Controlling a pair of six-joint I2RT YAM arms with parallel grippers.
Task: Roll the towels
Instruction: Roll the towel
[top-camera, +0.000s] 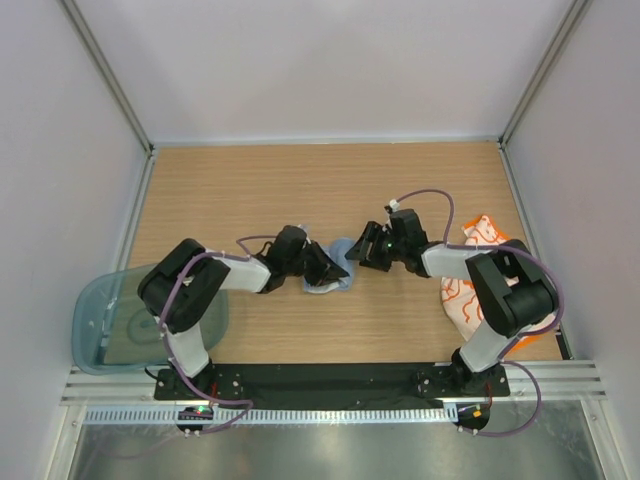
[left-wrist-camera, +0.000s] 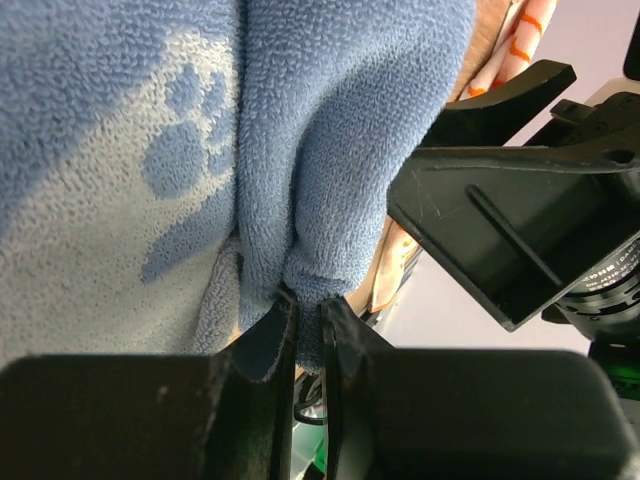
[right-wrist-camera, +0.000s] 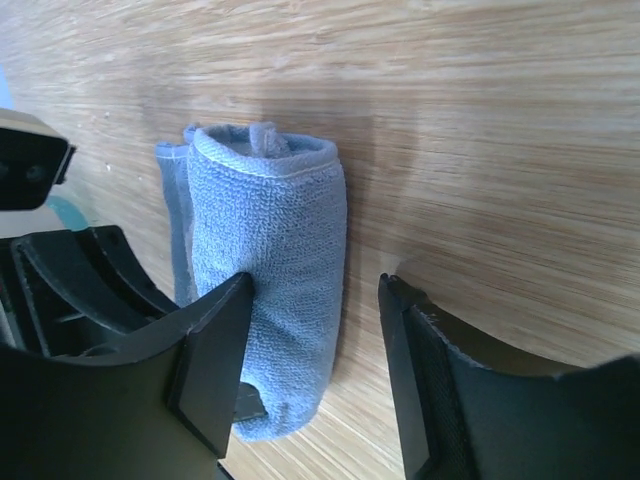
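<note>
The pale blue towel (top-camera: 338, 283) lies rolled on the wooden table between my two grippers. In the left wrist view my left gripper (left-wrist-camera: 308, 305) is shut on a fold of this blue towel (left-wrist-camera: 330, 130), whose paw-print side fills the left. In the right wrist view the blue towel roll (right-wrist-camera: 275, 260) lies between the fingers of my open right gripper (right-wrist-camera: 315, 300). One fingertip (right-wrist-camera: 228, 318) touches the roll; the other stands apart over bare wood. An orange and white towel lies under my right arm.
A translucent blue-green tray (top-camera: 95, 325) sits at the table's near left corner, partly over the edge. White walls enclose the table on three sides. The right gripper's black body (left-wrist-camera: 520, 200) hangs close to the left gripper.
</note>
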